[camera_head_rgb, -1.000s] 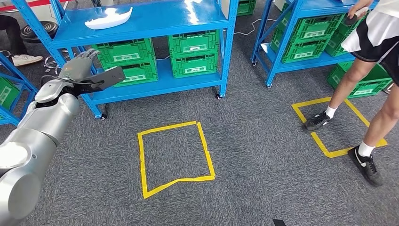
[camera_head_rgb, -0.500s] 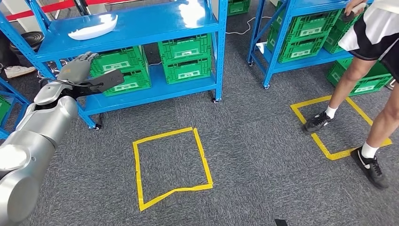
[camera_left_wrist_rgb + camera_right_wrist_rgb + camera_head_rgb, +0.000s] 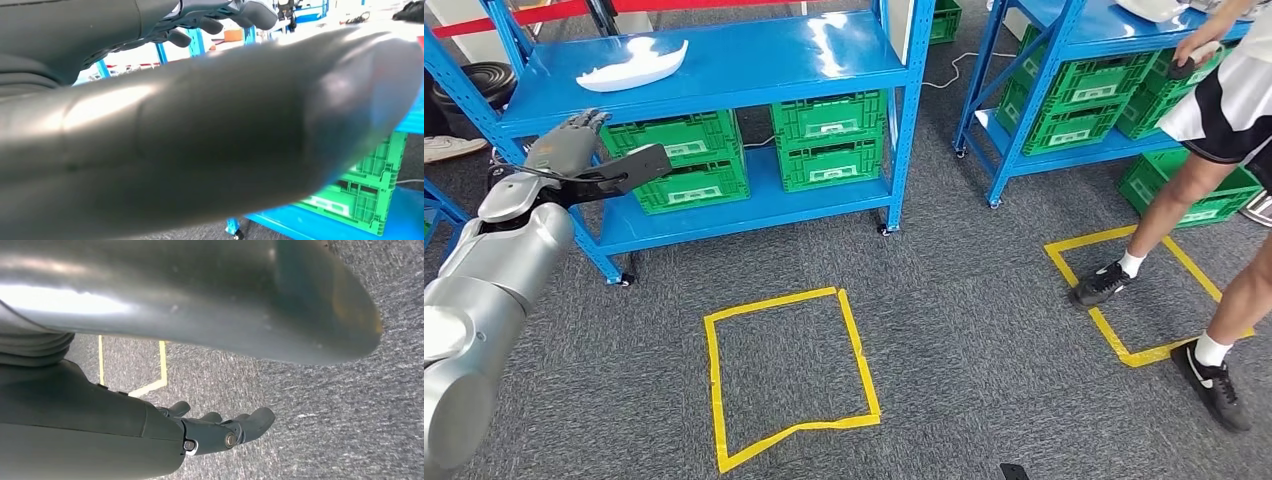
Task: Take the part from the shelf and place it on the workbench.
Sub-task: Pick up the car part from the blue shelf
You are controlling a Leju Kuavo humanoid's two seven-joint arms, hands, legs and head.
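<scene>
White part (image 3: pixel 632 64) lies on the blue shelf's (image 3: pixel 754 55) top level. Left hand (image 3: pixel 564 145) raised below it, fingers apart, holding nothing. Right hand (image 3: pixel 220 432) hangs empty over carpet. Best: raise higher, reach over the edge, grasp mid-body.

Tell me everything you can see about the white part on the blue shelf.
The white part is a thin, curved shell, smooth and slightly glossy like moulded plastic, long and tapering, with one end turned up into a point. It lies flat near the left end of the top deck of the blue shelf, nothing else touching it. The left hand is raised in front of the shelf, lower than the part and apart from it, holding nothing. Green crates sit on the deck below.
</scene>
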